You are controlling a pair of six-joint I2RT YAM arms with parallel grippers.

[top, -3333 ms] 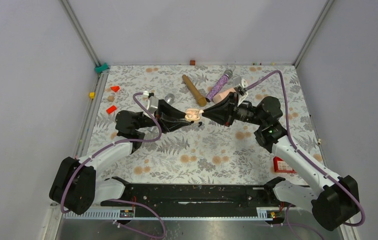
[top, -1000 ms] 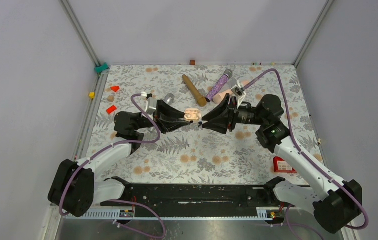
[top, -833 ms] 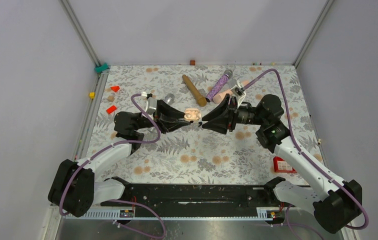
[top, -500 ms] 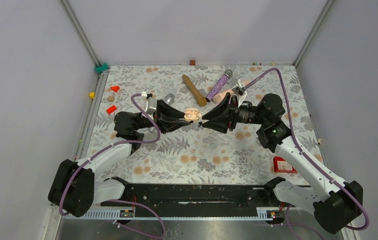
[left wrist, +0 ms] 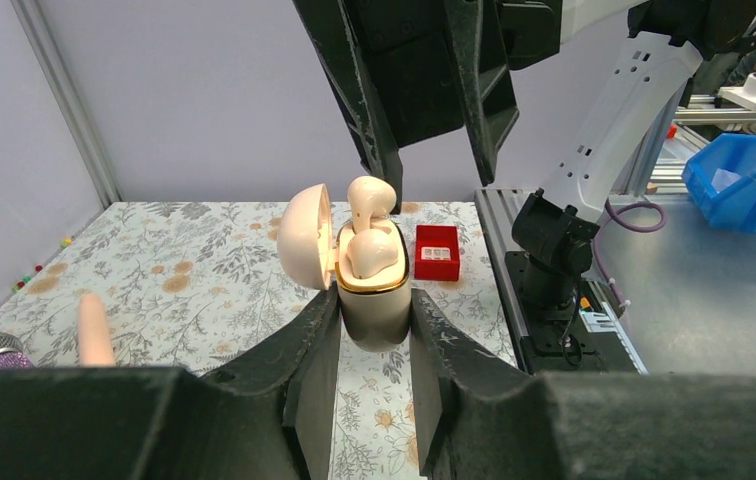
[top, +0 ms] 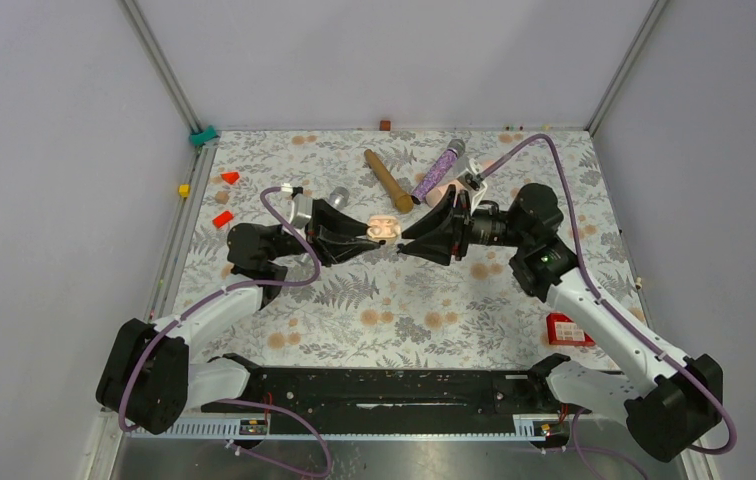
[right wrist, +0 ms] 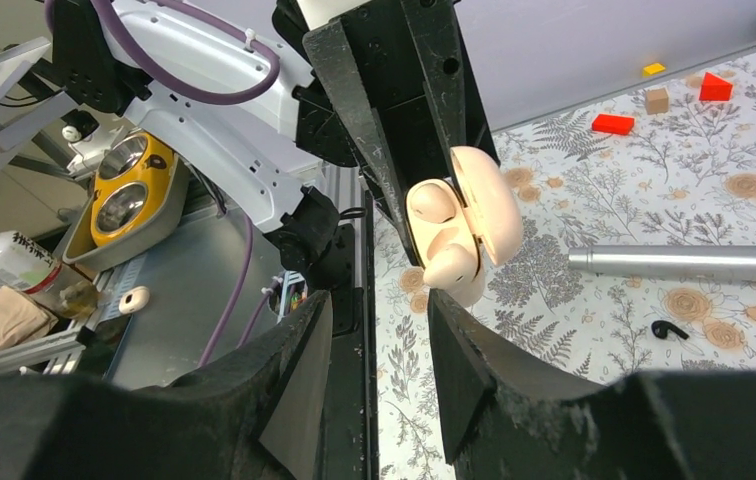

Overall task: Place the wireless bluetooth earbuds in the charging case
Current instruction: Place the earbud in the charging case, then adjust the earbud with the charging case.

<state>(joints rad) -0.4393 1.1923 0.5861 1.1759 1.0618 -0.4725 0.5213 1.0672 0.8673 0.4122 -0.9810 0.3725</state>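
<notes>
The left gripper (left wrist: 374, 305) clamped the open charging case (left wrist: 372, 325); the right gripper (right wrist: 379, 300) faced it, jaws half apart, empty. A black earbud (right wrist: 668, 329) lay near a silver cylinder (right wrist: 694, 262).

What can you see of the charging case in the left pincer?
The charging case is a glossy cream plastic pod with a gold rim, held upright, clamped at its sides by the left pincer. Its hinged lid stands open. One cream earbud sits in it; a second earbud sticks up, not seated.
</notes>
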